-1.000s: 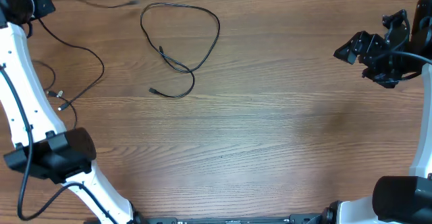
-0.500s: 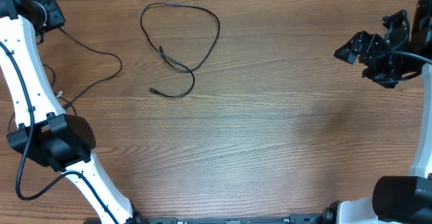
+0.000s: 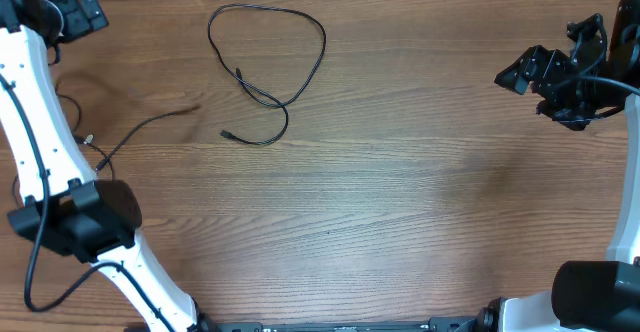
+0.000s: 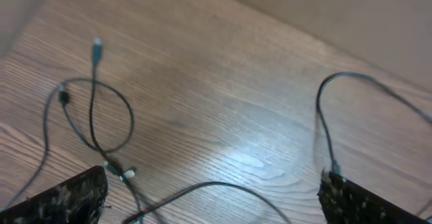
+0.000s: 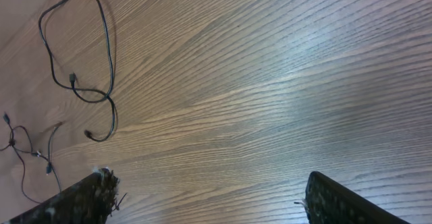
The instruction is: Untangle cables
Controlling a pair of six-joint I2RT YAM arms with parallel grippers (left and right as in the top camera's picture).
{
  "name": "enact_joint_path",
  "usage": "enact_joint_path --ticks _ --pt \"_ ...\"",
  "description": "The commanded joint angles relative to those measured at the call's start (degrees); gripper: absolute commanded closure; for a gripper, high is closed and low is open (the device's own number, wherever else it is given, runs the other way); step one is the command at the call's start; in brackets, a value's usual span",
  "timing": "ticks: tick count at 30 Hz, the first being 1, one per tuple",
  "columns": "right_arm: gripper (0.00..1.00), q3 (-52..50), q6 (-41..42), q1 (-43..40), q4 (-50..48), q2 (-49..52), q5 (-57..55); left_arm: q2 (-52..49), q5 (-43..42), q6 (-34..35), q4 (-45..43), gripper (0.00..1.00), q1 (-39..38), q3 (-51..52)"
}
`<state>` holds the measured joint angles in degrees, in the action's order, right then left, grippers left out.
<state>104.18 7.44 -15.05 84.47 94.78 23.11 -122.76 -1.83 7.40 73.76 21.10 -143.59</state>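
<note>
**Q:** How many cables, and where?
**A:** Two groups. One looped cable [image 3: 285, 104], long axis near-to-far, lies between the grippers, nearer the left. One tangle [image 4: 92, 109] lies on the near side of the left gripper [image 4: 212, 197], whose jaws are spread. The right gripper [image 5: 209, 197] is spread and empty.

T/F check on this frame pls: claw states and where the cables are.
1. The left claw stands open. True.
2. The right claw grips a cable. False: it is open and holds nothing, with only bare table below it.
3. The looped cable and the left cable lie apart, not touching. True.
4. The looped cable lies beneath the right claw. False: it lies in the table's left half, well away from that claw.
</note>
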Motion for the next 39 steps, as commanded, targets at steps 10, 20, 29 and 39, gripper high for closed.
enact_joint_path --ticks 10,20,29,39 --pt "0.12 0.0 -0.5 0.0 -0.1 0.0 -0.1 16.1 -9.3 0.3 1.8 0.0 -0.5 0.1" --pt "0.12 0.0 -0.5 0.0 0.9 0.0 -0.1 12.3 -9.8 -0.4 6.4 0.0 -9.8 0.4" --pt "0.12 0.0 -0.5 0.0 0.1 0.0 -0.2 -1.8 -5.7 7.4 2.0 0.1 -20.2 0.4" --pt "0.12 0.0 -0.5 0.0 -1.5 0.0 -0.1 -17.9 -4.0 25.0 -4.3 0.18 -21.9 0.4"
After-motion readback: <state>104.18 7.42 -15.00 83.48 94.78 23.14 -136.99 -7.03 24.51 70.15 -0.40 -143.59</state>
